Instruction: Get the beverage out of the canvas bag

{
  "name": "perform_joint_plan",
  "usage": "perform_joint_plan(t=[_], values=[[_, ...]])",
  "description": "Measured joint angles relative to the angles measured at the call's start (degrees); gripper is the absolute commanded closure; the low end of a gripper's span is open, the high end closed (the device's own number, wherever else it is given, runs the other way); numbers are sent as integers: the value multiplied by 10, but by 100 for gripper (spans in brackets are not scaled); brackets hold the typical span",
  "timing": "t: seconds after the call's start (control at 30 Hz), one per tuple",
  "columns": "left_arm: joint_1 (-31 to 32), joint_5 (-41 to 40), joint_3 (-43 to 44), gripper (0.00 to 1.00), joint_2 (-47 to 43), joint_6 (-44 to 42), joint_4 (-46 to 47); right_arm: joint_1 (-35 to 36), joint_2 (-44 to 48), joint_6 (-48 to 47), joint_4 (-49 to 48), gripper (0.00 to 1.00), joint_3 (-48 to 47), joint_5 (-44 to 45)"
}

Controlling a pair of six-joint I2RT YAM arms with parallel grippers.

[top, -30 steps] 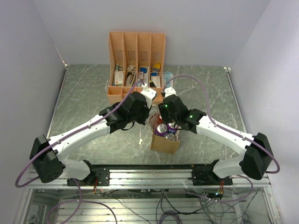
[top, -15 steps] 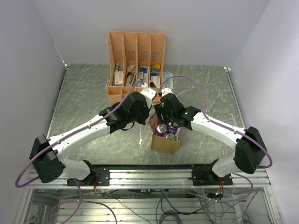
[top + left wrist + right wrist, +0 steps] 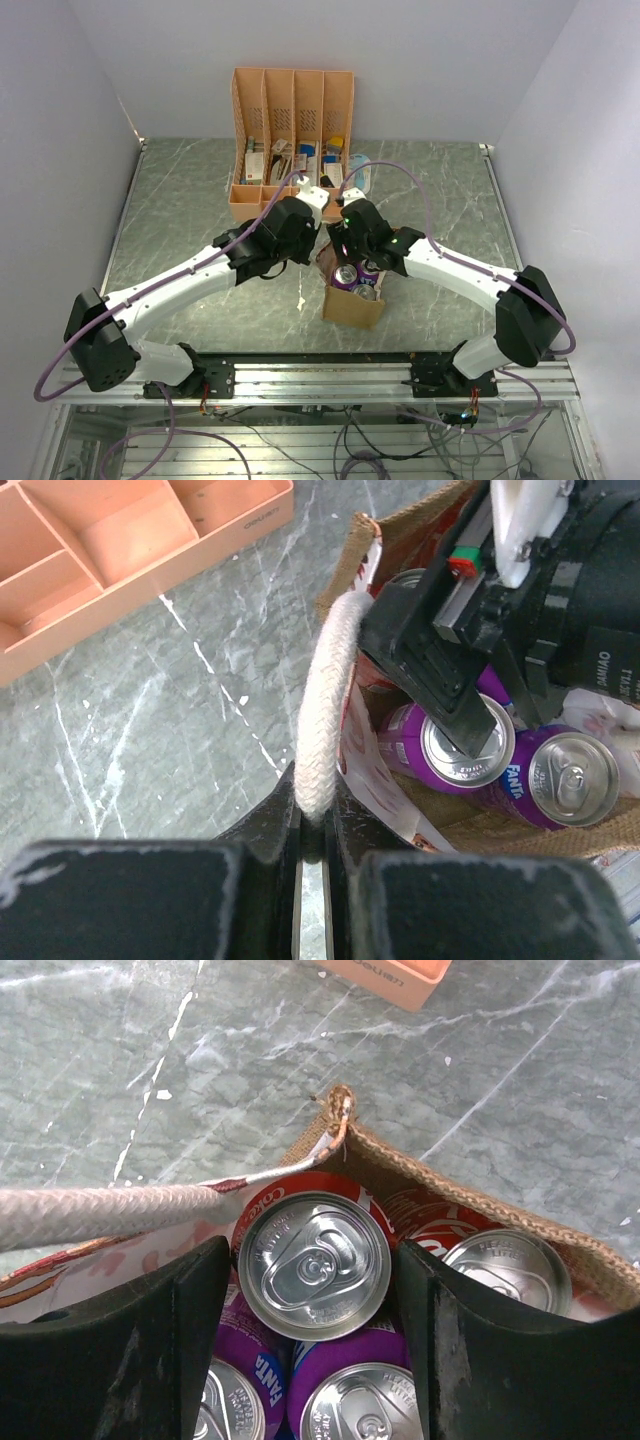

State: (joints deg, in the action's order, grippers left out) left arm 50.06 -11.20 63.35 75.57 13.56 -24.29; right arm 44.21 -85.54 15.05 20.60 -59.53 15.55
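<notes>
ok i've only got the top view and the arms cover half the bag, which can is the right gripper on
observer: The right gripper is open, with one finger on each side of a red Coca-Cola can that stands in a corner of the canvas bag.
operator: and the left, is it on anything
observer: The left gripper is shut on the bag's white rope handle, which is pinched between its fingers.
</notes>
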Motion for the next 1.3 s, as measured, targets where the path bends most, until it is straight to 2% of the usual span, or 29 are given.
perform_joint_plan(t=[0.17, 0.53, 0.87, 1.17, 1.3], values=[[-10, -11, 0, 93, 4, 11, -8, -1, -11, -7, -3, 23, 0, -5], [-17, -19, 0, 93, 4, 15, -9, -11, -52, -14, 8, 24, -27, -23], [-18, -21, 0, 93, 6, 15, -9, -13, -84, -23, 33, 43, -60, -16], [-19, -23, 0, 93, 10, 15, -9, -15, -70, -24, 46, 71, -57, -31], [-19, -23, 0, 93, 12, 15, -9, -18, -36, -24, 43, 82, -44, -46]])
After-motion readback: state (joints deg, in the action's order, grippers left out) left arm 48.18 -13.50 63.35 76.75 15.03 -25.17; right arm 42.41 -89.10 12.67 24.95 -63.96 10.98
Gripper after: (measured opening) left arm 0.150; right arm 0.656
